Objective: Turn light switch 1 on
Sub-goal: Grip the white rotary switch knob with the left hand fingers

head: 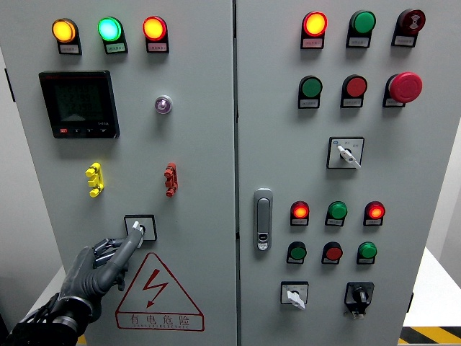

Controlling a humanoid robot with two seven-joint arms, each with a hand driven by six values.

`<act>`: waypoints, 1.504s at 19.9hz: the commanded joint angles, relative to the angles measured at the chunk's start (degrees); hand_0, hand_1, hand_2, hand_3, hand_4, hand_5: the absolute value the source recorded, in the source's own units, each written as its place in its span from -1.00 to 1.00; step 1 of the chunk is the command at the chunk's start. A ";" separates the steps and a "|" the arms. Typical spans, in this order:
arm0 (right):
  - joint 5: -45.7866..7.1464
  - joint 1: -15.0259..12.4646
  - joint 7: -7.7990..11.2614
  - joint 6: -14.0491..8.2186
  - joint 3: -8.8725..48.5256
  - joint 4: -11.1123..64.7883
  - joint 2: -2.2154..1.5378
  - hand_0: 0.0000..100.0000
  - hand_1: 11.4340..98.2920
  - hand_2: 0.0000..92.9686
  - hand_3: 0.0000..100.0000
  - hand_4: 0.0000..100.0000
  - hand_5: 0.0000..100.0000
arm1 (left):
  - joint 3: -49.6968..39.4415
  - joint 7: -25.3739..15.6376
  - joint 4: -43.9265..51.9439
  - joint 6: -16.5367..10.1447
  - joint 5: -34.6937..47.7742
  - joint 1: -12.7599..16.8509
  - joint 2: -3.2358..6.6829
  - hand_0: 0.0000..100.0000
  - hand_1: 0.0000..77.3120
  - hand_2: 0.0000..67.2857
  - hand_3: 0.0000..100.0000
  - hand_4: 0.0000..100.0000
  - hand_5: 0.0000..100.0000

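A small rotary switch (140,228) in a black square frame sits on the left cabinet door, above the red triangular warning sign (159,287). My left hand (97,270) rises from the lower left. Its extended index finger (130,244) touches the switch knob, while the other fingers are curled in at the palm. The hand grasps nothing. My right hand does not show.
The grey cabinet has two doors with a handle (263,219) at the seam. Lit indicator lamps (109,29), a black meter (79,104), yellow (94,179) and red (170,179) toggles, push buttons, a red emergency stop (405,87) and more rotary switches (346,152) surround it.
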 commanded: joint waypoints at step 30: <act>0.00 0.00 0.00 0.05 0.00 0.00 0.00 -1.00 -0.82 -1.00 -0.61 -0.61 -0.79 | 0.27 6.26 0.07 2.46 2.93 -3.11 0.05 -1.00 0.57 0.55 0.85 1.00 0.92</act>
